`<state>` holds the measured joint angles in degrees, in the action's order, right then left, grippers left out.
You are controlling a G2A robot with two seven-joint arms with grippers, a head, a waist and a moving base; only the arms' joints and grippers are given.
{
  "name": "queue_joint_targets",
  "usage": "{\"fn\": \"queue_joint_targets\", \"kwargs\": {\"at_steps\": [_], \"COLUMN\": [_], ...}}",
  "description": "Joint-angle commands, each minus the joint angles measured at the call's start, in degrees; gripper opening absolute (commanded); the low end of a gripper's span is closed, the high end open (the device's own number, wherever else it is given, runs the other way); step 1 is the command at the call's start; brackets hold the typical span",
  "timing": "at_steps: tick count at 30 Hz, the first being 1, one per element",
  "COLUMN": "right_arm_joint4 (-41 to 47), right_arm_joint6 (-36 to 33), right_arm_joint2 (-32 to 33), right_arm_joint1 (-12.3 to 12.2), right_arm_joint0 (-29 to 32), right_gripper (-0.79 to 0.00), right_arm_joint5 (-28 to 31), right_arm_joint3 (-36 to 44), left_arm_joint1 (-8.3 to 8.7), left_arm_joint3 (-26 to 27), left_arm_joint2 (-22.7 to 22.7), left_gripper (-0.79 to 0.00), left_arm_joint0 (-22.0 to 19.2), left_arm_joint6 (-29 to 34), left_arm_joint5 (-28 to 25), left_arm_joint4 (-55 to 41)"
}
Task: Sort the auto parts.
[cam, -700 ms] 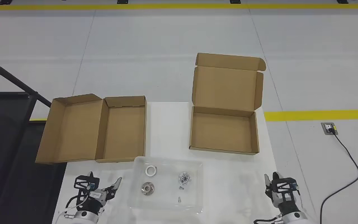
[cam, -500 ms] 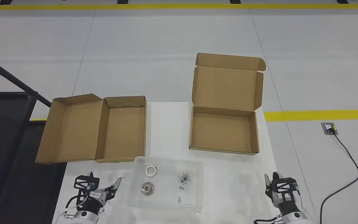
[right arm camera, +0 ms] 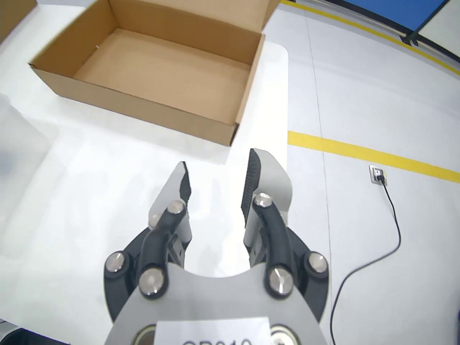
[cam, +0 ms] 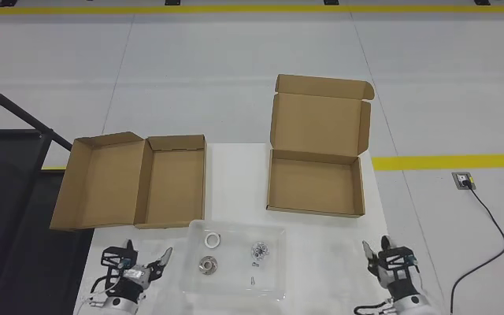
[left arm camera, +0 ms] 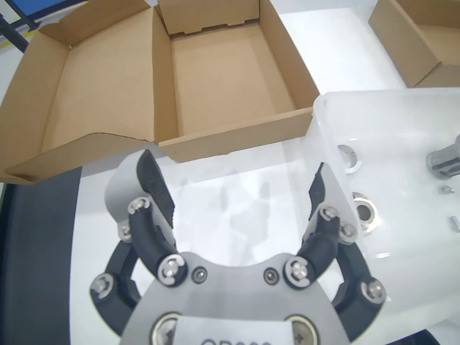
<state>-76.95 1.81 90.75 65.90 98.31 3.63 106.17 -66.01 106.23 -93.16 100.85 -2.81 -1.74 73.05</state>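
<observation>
A clear plastic bin (cam: pixel 236 226) sits at the table's front middle. It holds a white ring (cam: pixel 212 239), a metal bushing (cam: pixel 207 265), a gear-like part (cam: pixel 258 251) and a small bolt (cam: pixel 252 277). My left gripper (cam: pixel 146 253) is open and empty, just left of the bin. The left wrist view shows that gripper (left arm camera: pixel 231 165) beside the bin wall (left arm camera: pixel 359 96), with the ring (left arm camera: pixel 348 156) and bushing (left arm camera: pixel 366 212) inside. My right gripper (cam: pixel 376 250) is open and empty near the front right corner. In its own view the right gripper (right arm camera: pixel 219 161) is over bare table.
Two open cardboard boxes stand behind the bin, both empty: the left box (cam: pixel 175 181) with its lid folded out leftward, and the right box (cam: pixel 315 187) with its lid upright. The table's right edge (right arm camera: pixel 287 109) runs close to my right gripper. A cable (right arm camera: pixel 391 217) lies on the floor.
My right gripper has shifted slightly left, toward the bin. The left gripper and the parts have stayed put.
</observation>
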Motion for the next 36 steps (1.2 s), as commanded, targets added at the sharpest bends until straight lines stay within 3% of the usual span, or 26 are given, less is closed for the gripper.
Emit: {"fn": "queue_joint_targets", "kwargs": {"at_steps": [1, 9, 12, 25, 27, 30, 36], "right_arm_joint4": [-0.8, -6.7, -12.5, -12.5, -19.3, -22.5, -21.3], "right_arm_joint6": [0.4, -0.5, -5.3, -5.3, -5.3, -6.3, -11.8], "right_arm_joint2": [-0.3, -1.9, -4.3, -4.3, -7.0, -10.2, -19.5], "right_arm_joint1": [0.0, -0.4, -0.8, -0.8, -1.3, -1.6, -1.4], "right_arm_joint0": [-0.5, -3.1, -5.4, -5.4, -6.4, -9.5, -19.5], "right_gripper": [0.000, 0.000, 0.000, 0.000, 0.000, 0.000, 0.000], "right_arm_joint5": [1.1, 8.7, 14.5, 14.5, 22.6, 30.4, 46.0], "right_arm_joint3": [1.7, 11.8, 15.3, 15.3, 17.3, 17.4, 13.3], "left_arm_joint1": [-0.04, 0.00, -0.01, -0.01, -0.03, 0.01, -0.10], "left_arm_joint3": [1.2, 3.2, 4.1, 4.1, 4.1, 3.3, 2.5], "left_arm_joint2": [-1.2, -8.4, -9.4, -9.4, -9.0, -7.8, -7.1], "left_gripper": [0.000, 0.000, 0.000, 0.000, 0.000, 0.000, 0.000], "left_arm_joint0": [1.0, 3.7, 3.6, 3.6, 3.4, 2.2, 1.1], "left_arm_joint6": [-1.7, -5.8, -4.7, -4.7, -4.2, -1.1, 0.8], "left_arm_joint5": [-0.8, -11.5, -10.2, -10.2, -10.7, -14.2, -17.8], "left_arm_joint4": [-1.8, -18.2, -17.8, -17.8, -18.2, -21.1, -27.2]}}
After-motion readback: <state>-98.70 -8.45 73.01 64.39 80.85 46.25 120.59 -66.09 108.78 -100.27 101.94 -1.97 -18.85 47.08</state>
